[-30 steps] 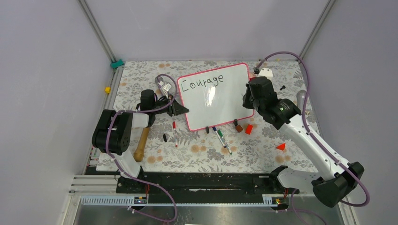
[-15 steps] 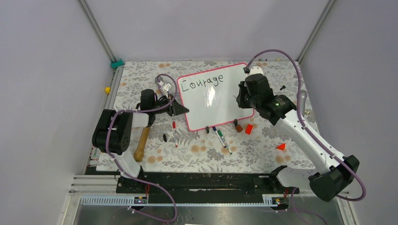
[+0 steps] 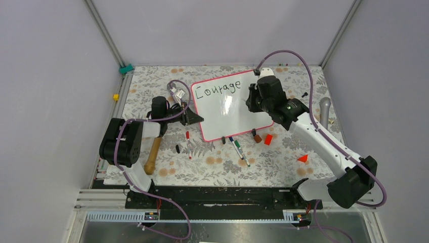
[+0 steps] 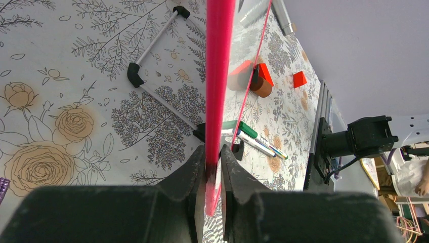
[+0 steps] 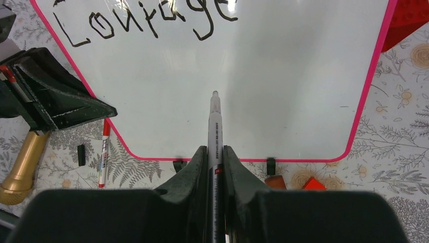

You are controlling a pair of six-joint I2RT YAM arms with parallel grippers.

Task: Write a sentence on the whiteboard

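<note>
The whiteboard (image 3: pixel 230 114) with its pink-red frame lies at the middle of the flowered table. Of the sentence only "Courage" (image 3: pixel 218 88) shows, in black along the top; in the right wrist view "Courage" (image 5: pixel 146 17) runs across the upper edge. My left gripper (image 3: pixel 195 119) is shut on the board's left frame edge (image 4: pixel 219 76), pinched between the fingers of that gripper (image 4: pixel 213 154). Over the board's right part, my right gripper (image 3: pixel 251 101) is shut on a grey marker (image 5: pixel 214 126). Its tip points at bare white below the word. Whether the tip touches I cannot tell.
A red marker (image 3: pixel 188 144), a black cap (image 3: pixel 178 148) and green and blue markers (image 3: pixel 238 148) lie below the board. A brown cylinder (image 3: pixel 257 137), a red block (image 3: pixel 268 139) and a red wedge (image 3: pixel 303 158) sit nearby. A gold-handled tool (image 3: pixel 152 154) is left, a grey microphone (image 3: pixel 324 108) right.
My right arm has swung left and farther back, carrying the marker from the board's right edge to over its surface. The left gripper and the board have not moved.
</note>
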